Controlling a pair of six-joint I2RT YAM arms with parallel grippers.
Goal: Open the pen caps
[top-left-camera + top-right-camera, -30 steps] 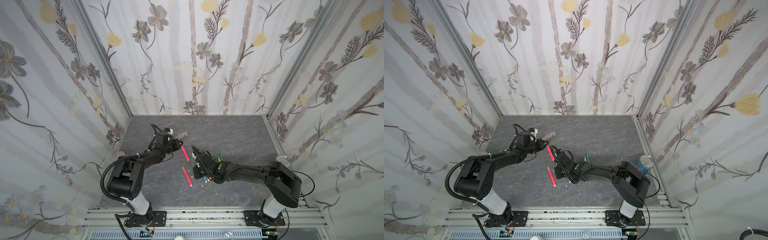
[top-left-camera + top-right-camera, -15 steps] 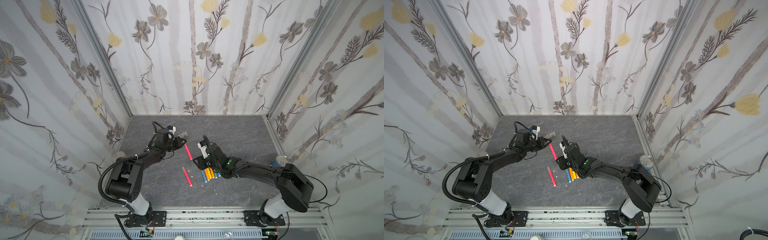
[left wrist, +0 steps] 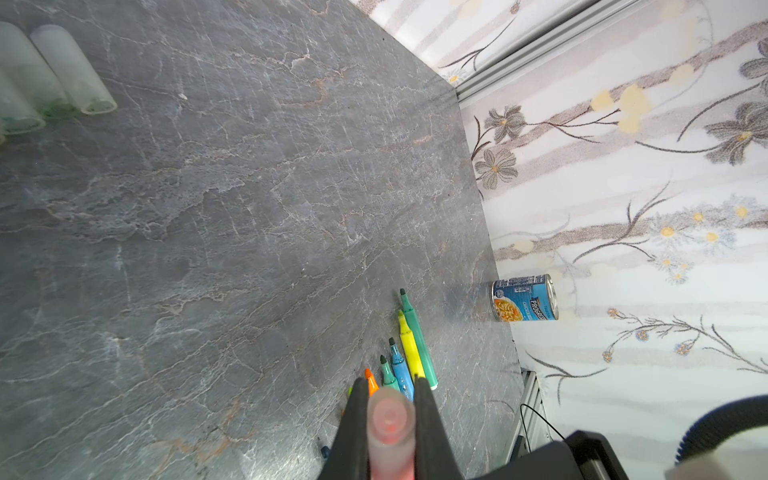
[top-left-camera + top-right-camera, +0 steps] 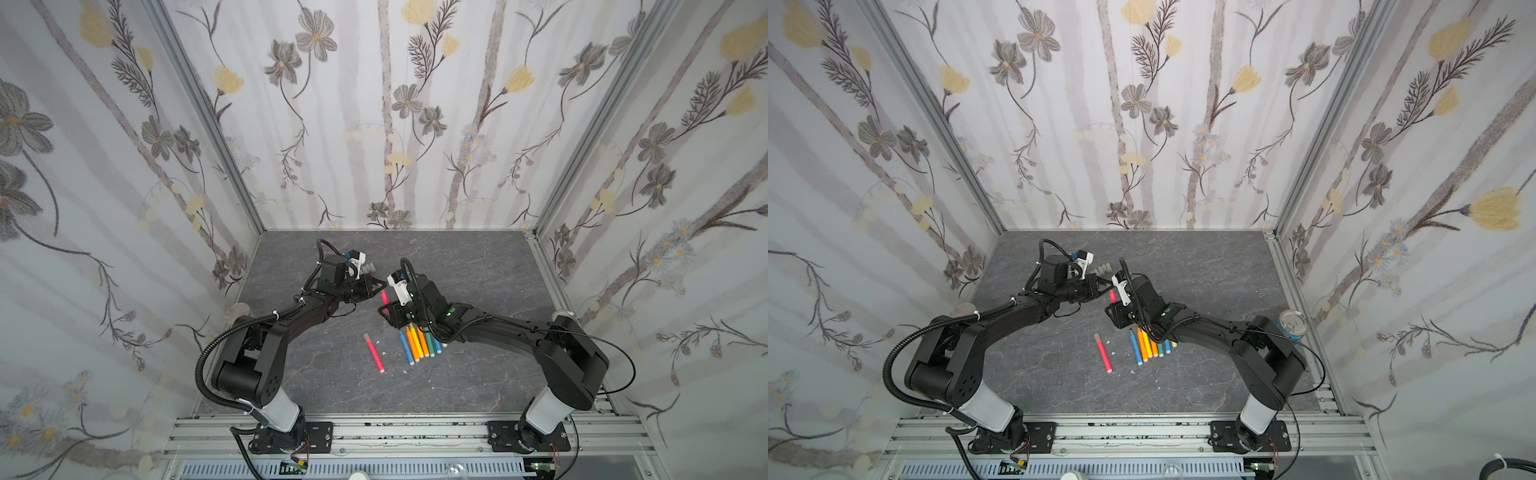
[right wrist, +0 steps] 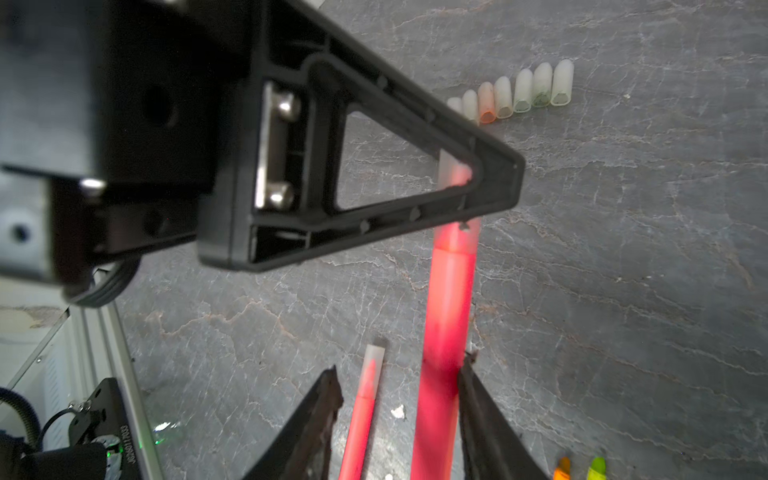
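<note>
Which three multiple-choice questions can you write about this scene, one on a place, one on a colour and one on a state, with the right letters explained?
1. Where do the loose caps lie? A in a bowl; B on a shelf; C in a row on the table.
2. What colour is the held pen? A pinkish red; B blue; C yellow.
3. How is the left gripper? A open and empty; B shut on the held pen's cap; C shut on a cloth.
Answers: 1 C, the right wrist view shows the row on bare stone; 2 A, its barrel is pinkish red; 3 B, its fingers pinch the cap.
</note>
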